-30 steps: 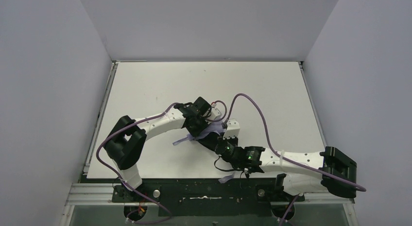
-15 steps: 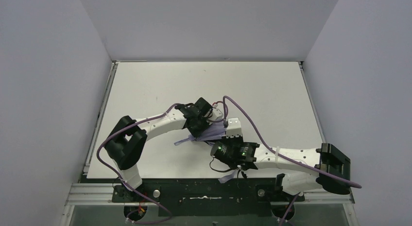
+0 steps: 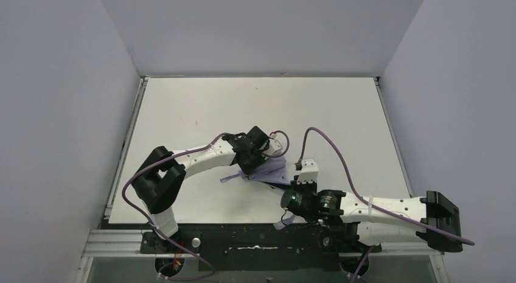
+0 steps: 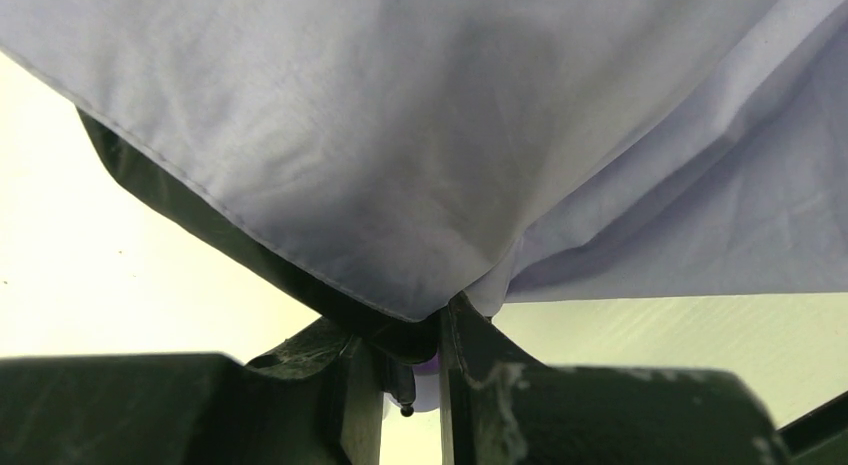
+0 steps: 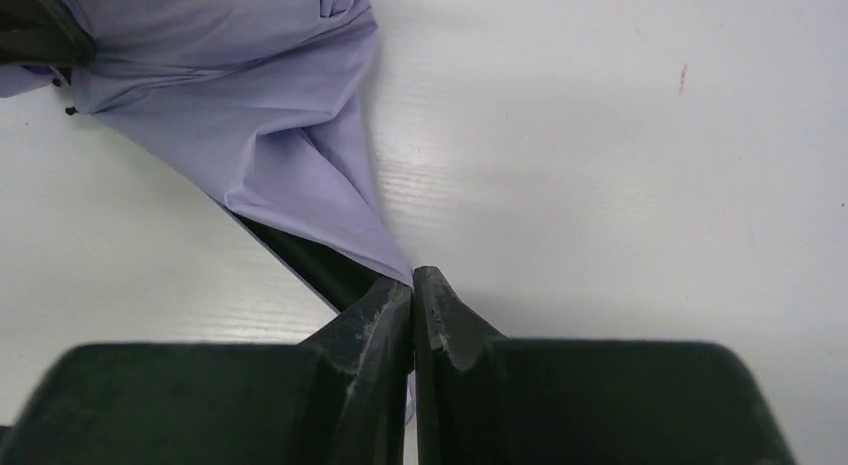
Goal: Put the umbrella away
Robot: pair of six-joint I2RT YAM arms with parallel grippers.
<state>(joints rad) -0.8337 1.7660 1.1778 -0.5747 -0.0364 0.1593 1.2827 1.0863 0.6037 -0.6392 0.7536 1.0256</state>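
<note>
With my left pincer [image 4: 412,345] nearly closed on the umbrella [image 5: 260,135] and my right pincer [image 5: 412,285] likewise nearly closed on a canopy corner at its tips, I'd draw that pleat taut slowly.

The left tool [image 4: 405,333] pinches a fold of the umbrella [image 4: 400,135], its lavender fabric filling the frame above the pale counter [image 4: 100,295].

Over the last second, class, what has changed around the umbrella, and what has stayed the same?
The right gripper, pinching the umbrella by its edge, drew back toward the near right, pulling the lavender fabric out wider. The left gripper shifted only slightly and kept its pinch. Nothing was released.
</note>
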